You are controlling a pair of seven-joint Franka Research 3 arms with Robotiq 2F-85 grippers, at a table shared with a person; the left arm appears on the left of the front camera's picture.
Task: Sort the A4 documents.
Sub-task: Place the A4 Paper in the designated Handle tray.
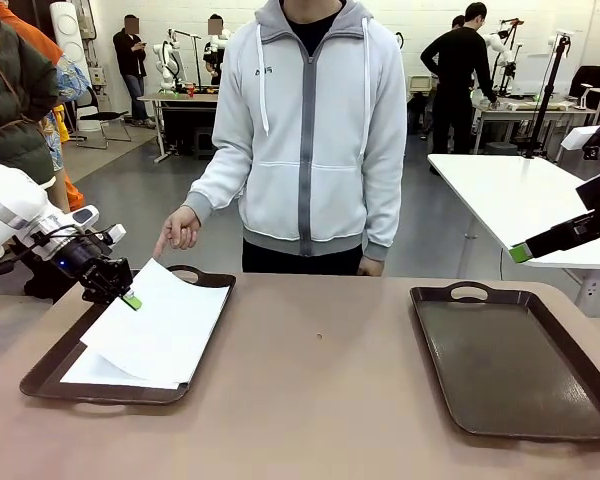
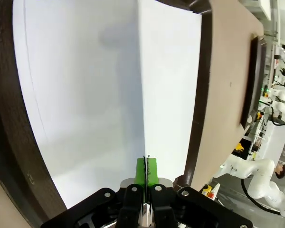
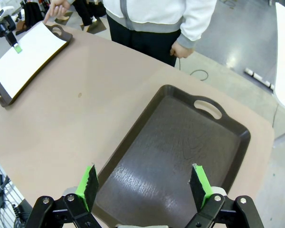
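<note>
On the robot's left side of the brown tabletop point(image 1: 320, 400), a dark brown rectangular tray with handles point(image 1: 55, 365) is seen holding the thin white A4 sheets of paper point(image 1: 160, 335). The top sheet is lifted at its near-left edge and tilted above the sheet lying flat beneath it. That edge is pinched by the left gripper point(image 1: 130, 299), black with green pads; in the left wrist view the left gripper point(image 2: 146, 173) is shown with its pads pressed together on the paper's edge, and the raised sheet point(image 2: 171, 85) is seen edge-on, standing over the flat stack point(image 2: 80, 95) inside the tray's dark rim point(image 2: 2, 118).

A second dark brown tray point(image 1: 510, 370) lies on the right side of the table, well apart from the first. Above it the right gripper point(image 3: 145, 183) is held with its green-padded fingers point(image 3: 90, 185) spread wide and nothing between them; the tray's bare floor point(image 3: 175, 142) is visible below. In the front view the right gripper's green tip point(image 1: 521, 253) is seen near the picture's right edge, above the table.

At the far side a person in a light grey zip hoodie point(image 1: 310, 130) is standing, with one hand point(image 1: 178, 230) pointing downwards, near the far end of the left tray.
</note>
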